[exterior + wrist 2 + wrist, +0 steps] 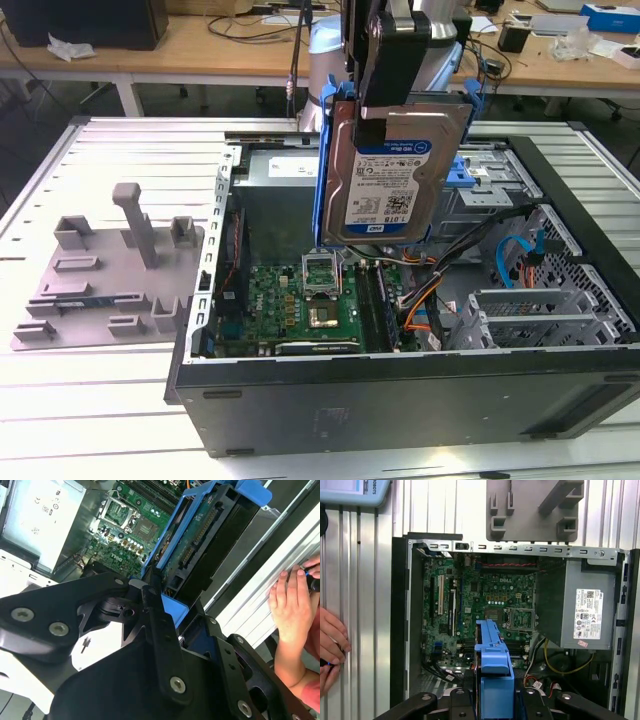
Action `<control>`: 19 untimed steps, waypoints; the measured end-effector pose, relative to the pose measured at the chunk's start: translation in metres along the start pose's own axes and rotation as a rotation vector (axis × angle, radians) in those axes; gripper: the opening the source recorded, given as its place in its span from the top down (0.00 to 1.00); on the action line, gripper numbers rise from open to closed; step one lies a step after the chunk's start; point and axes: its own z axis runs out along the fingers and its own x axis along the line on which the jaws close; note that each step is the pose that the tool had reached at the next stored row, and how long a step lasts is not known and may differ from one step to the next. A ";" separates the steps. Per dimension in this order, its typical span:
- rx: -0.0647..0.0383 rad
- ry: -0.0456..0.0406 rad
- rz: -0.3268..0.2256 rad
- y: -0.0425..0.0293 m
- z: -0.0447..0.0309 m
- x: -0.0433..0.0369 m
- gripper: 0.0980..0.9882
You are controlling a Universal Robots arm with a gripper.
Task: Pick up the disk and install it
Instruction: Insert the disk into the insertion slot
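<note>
The disk (393,175) is a silver hard drive with a white-and-blue label in a bright blue carrier frame. It hangs upright above the open computer case (400,395), over the motherboard (318,300). My black gripper (390,110) is shut on the disk's top edge. In the second wrist view the disk (197,540) juts out from between the black fingers (155,630), its connector side showing. In the first wrist view the blue carrier (492,665) is seen edge-on over the motherboard (485,605).
The case lies open on a slatted metal table (60,400). A grey fixture plate (100,270) lies at the exterior view's left. Inside are a grey power supply box (585,610), cables and a drive cage (485,180). A person's hand (290,605) rests on the table beside the case.
</note>
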 end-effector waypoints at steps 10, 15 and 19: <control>0.003 -0.0271 0.006 -0.0004 0.0003 0.0097 0.69; 0.005 -0.0337 0.009 -0.0029 0.0007 0.0179 0.69; 0.005 -0.0337 0.013 -0.0073 0.0019 0.0201 0.69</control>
